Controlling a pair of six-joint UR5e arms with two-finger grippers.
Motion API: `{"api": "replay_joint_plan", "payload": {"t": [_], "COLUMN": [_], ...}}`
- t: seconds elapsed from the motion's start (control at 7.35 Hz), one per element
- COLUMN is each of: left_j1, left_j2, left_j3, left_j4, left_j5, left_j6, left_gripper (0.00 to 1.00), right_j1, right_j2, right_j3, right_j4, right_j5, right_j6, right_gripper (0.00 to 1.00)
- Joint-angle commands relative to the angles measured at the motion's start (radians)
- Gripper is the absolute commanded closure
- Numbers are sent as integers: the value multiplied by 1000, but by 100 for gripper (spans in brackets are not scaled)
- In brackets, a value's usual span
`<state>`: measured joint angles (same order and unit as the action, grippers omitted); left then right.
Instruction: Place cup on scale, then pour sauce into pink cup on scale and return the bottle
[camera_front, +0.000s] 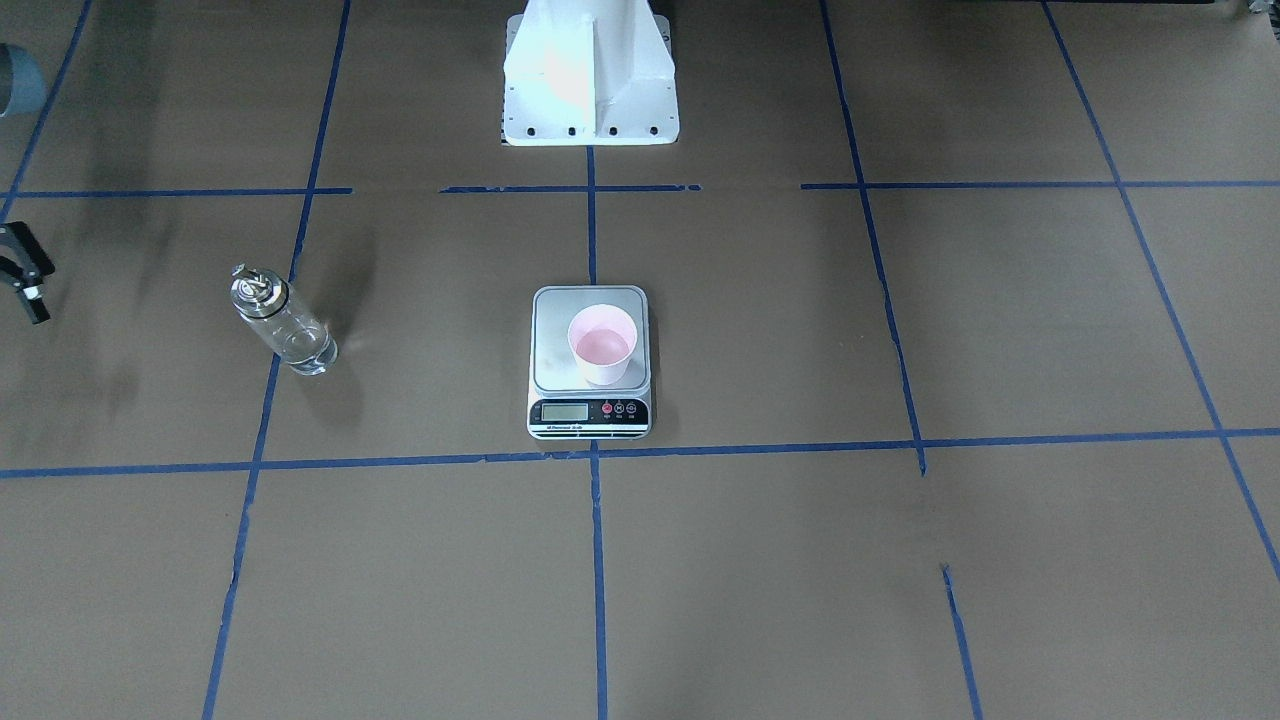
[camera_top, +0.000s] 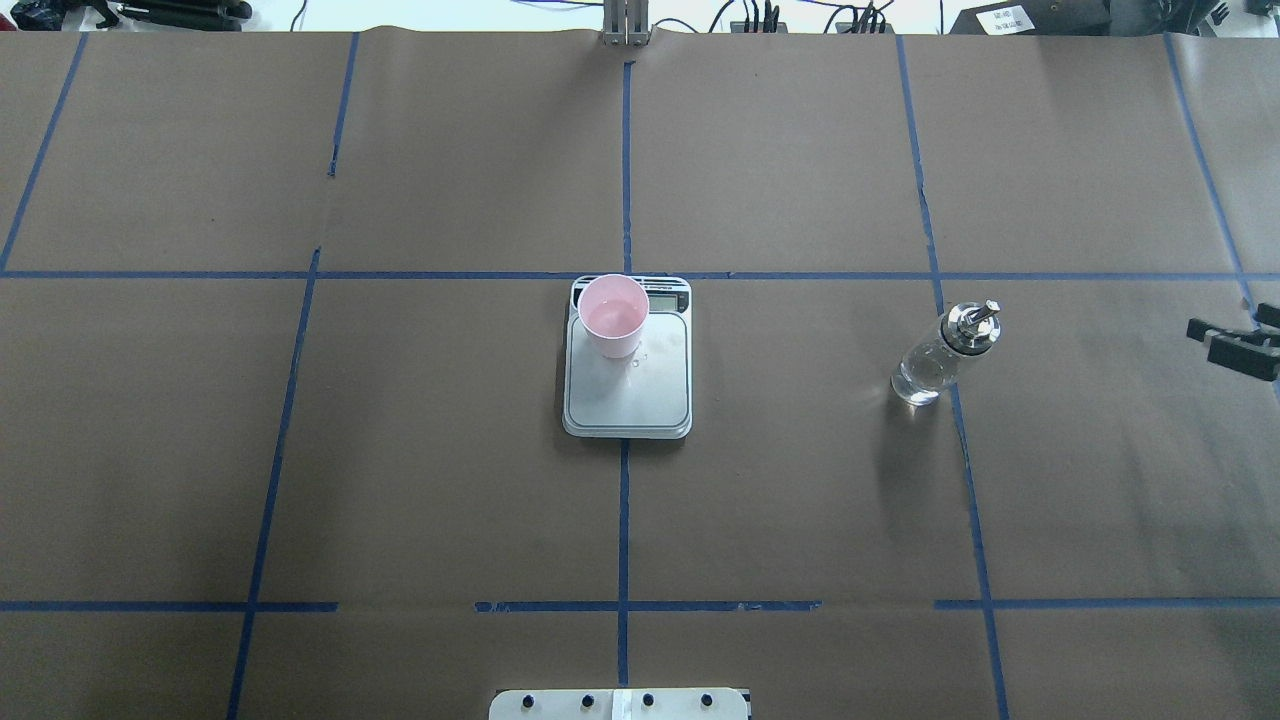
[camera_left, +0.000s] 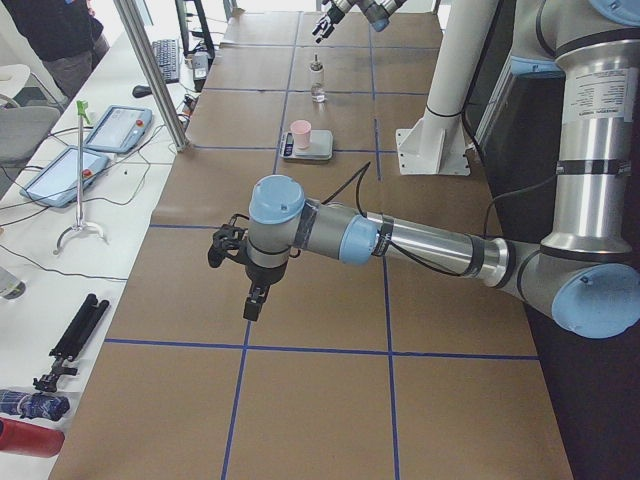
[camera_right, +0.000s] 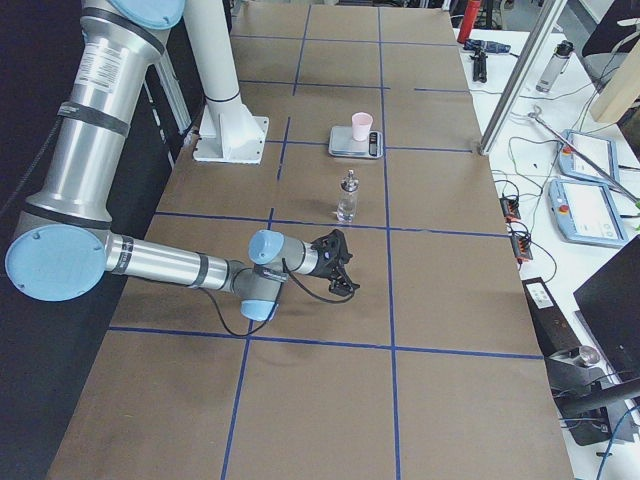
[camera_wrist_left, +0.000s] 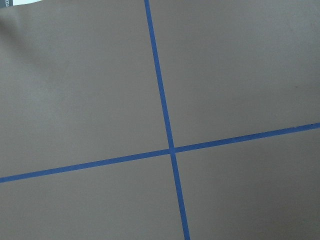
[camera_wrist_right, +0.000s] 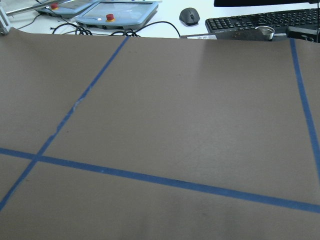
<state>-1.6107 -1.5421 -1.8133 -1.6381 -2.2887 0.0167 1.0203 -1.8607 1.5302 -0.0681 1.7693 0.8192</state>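
Now, front-facing view: you have the cup (camera_front: 602, 345) upright on the scale (camera_front: 553, 345), on the platform's half toward the robot's left, close to the display strip. The bottle (camera_front: 285, 325) stands upright on the table (camera_front: 800, 560), on a blue tape line (camera_front: 262, 420), well apart from the scale on the robot's right side, with clear sauce (camera_front: 308, 350) in its lower part. The right gripper (camera_front: 36, 300) is cut off at the frame edge, beyond the bottle and well apart from it. Overhead view: same layout, with the cup at the platform's far left corner by the display. The right gripper's two black fingers (camera_top: 1240, 358) point toward the bottle with a gap between them and nothing in it; the bottle stands well clear of the jaws. Left side view: the left gripper (camera_left: 236, 272) hangs over bare table near the camera, far from the scale, cup and bottle. You cannot tell from here how its jaws stand. A person (camera_left: 60, 35) stands at the side bench (camera_left: 45, 270). Right side view: the right gripper sits low over the table, and the bottle stands apart from it toward the scale. Left wrist view: only brown table and crossed tape, no task thing near the jaws. Right wrist view: table, tape, then a keyboard (camera_wrist_right: 260, 20), a mouse (camera_wrist_right: 189, 15) and pendants (camera_wrist_right: 117, 12) beyond the edge.
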Motion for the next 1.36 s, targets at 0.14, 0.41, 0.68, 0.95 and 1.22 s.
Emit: {"api": "replay_joint_plan", "payload": {"t": [0.14, 0.41, 0.68, 0.95, 1.22], "left_j1": [0, 0, 0, -3, -3], "left_j2": [2, 2, 22, 49, 68], "left_j3": [-1, 0, -1, -6, 3], "left_j4": [0, 0, -2, -3, 0], "left_j5": [0, 0, -2, -3, -26], "left_j6": [0, 0, 0, 0, -6], "left_gripper": [0, 0, 0, 0, 0], "right_j1": [393, 414, 484, 579, 593], "right_j2": [75, 72, 72, 84, 65], "right_j3": [11, 57, 224, 317, 308], "right_j4": [-472, -710, -1143, -1503, -1512], "right_j5": [541, 561, 590, 570, 581], "right_j6": [-211, -297, -551, -823, -821], "right_gripper": [0, 0, 0, 0, 0]}}
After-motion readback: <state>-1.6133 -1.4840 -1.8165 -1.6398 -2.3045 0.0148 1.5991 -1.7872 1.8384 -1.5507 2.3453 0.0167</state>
